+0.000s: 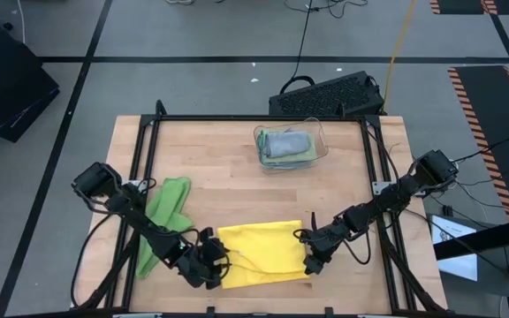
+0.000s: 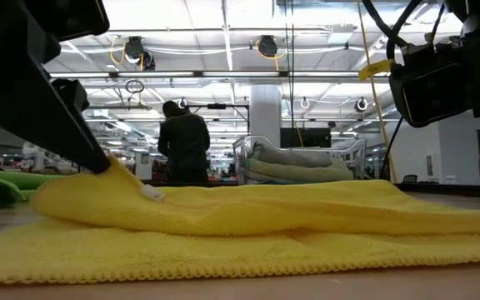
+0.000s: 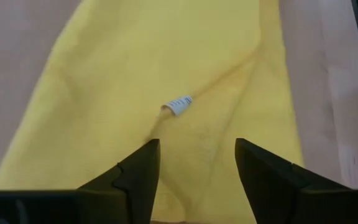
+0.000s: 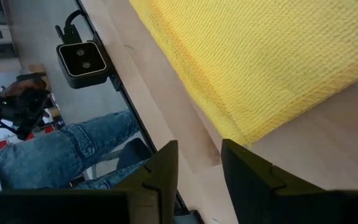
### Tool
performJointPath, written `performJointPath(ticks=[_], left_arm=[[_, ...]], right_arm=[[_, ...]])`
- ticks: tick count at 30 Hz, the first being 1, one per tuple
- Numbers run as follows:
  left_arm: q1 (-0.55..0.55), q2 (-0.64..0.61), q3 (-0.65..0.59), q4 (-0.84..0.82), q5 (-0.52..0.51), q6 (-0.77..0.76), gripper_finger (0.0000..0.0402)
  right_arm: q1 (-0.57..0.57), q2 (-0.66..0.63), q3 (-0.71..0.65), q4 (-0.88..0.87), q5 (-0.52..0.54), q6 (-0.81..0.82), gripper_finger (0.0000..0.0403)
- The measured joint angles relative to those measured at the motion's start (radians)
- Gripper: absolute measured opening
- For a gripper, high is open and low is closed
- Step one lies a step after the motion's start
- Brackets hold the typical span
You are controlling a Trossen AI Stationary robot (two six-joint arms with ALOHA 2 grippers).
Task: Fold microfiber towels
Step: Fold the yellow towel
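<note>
- High view: a clear plastic bin [image 1: 318,141] sits at upper centre of the table [image 1: 228,194], holding a stack of folded towels [image 1: 287,144], grey on top.
- Yellow towel [image 1: 268,252] lies half-folded at lower centre; a green towel [image 1: 164,212] lies crumpled at its left.
- Left gripper [image 1: 212,265] sits at the yellow towel's left edge, fingers [image 3: 138,180] parted over the cloth, gripping nothing.
- Right gripper [image 1: 312,262] is at the towel's right edge, fingers [image 4: 163,171] slightly apart, empty.
</note>
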Motion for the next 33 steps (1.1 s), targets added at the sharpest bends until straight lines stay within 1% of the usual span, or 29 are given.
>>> performJointPath(ticks=[7, 11, 17, 21, 23, 28, 30, 33], left_arm=[[0.004, -0.001, 0.000, -0.001, 0.003, 0.031, 0.0212], [0.004, -0.029, 0.000, -0.013, 0.002, 0.074, 0.0212], [0.006, -0.046, 0.001, -0.105, -0.007, 0.120, 0.0212], [0.029, -0.040, 0.001, -0.126, -0.004, 0.131, 0.0212], [0.047, -0.040, 0.001, -0.119, 0.018, 0.130, 0.0211], [0.097, -0.040, 0.001, -0.079, 0.137, 0.160, 0.0208], [0.113, -0.040, 0.001, -0.065, 0.176, 0.186, 0.0191], [0.130, -0.040, 0.001, -0.068, 0.230, 0.214, 0.0145]], right_arm=[[0.000, 0.000, 0.000, 0.000, 0.009, 0.026, 0.0114], [0.000, 0.000, 0.000, 0.000, 0.027, 0.043, 0.0114], [0.001, 0.000, 0.000, -0.001, 0.033, 0.049, 0.0114], [0.001, 0.000, 0.000, 0.001, 0.056, 0.055, 0.0114], [0.001, 0.000, 0.000, 0.004, 0.056, 0.061, 0.0114], [0.001, 0.000, 0.000, 0.005, 0.056, 0.061, 0.0114], [0.001, 0.000, 0.000, 0.006, 0.055, 0.060, 0.0114], [0.001, 0.000, 0.000, 0.006, 0.055, 0.055, 0.0114]])
